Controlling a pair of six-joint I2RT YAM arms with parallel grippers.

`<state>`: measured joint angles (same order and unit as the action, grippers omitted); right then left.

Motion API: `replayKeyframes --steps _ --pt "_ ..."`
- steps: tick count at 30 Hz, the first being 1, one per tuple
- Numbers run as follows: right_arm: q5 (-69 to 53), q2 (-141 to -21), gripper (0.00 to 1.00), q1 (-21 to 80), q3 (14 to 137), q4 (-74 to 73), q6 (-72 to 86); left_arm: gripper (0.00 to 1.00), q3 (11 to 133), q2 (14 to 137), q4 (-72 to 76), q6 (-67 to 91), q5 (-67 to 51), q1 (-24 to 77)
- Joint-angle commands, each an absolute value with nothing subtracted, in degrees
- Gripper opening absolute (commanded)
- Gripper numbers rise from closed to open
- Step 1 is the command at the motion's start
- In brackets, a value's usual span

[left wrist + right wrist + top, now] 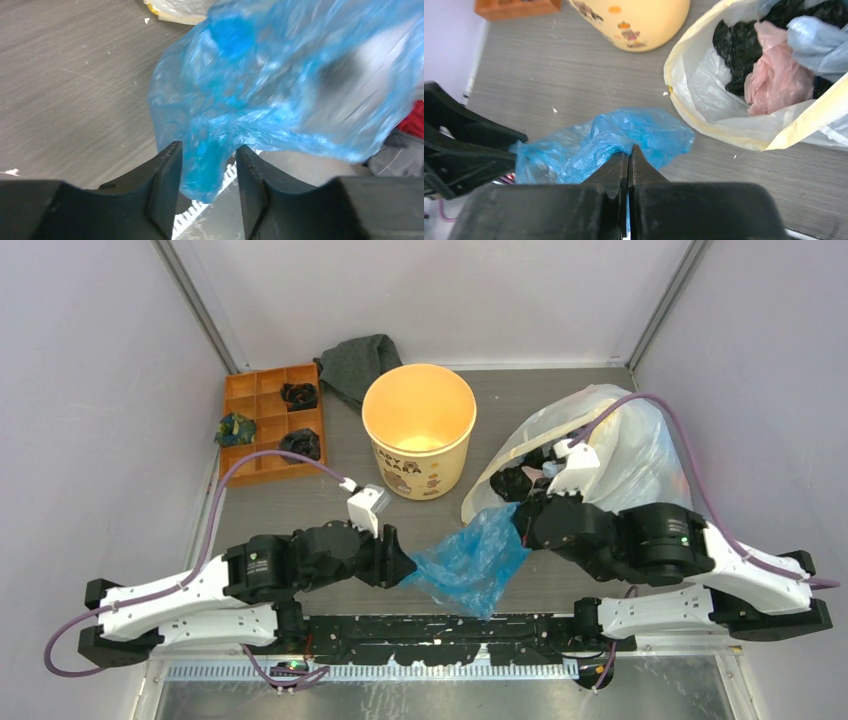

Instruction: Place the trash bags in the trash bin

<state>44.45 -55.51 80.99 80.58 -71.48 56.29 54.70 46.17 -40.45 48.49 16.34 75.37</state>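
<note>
The light-blue trash bag is held up crumpled over the table's front middle, between my two grippers. My right gripper is shut on its right upper edge; in the right wrist view the jaws are pressed together with blue plastic pinched at the tips. My left gripper is open at the bag's left end; in the left wrist view a fold of the bag hangs between the spread fingers. The cream-yellow trash bin stands upright behind the bag, and its side shows in the right wrist view.
A large whitish-clear sack with yellow patches lies at the right, holding black, pink and pale bags. An orange compartment tray sits at the back left. A dark grey cloth lies behind the bin.
</note>
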Motion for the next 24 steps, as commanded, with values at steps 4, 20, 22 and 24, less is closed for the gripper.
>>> replayKeyframes --steps 4,20,22,24 --pt "48.6 -57.7 0.01 81.2 91.5 -75.0 53.5 0.65 51.4 39.2 -33.1 37.4 12.3 75.6" --pt "32.6 -62.6 0.01 81.2 94.4 -67.4 33.2 0.81 71.1 54.5 -31.6 6.3 -3.9 75.6" --pt "30.8 -62.3 0.01 81.2 94.2 -66.6 31.7 0.81 71.3 55.2 -31.0 4.8 -4.4 75.5" --pt "28.8 -62.1 0.01 81.2 94.1 -66.0 30.7 0.82 71.1 55.1 -30.4 3.6 -4.3 75.5"
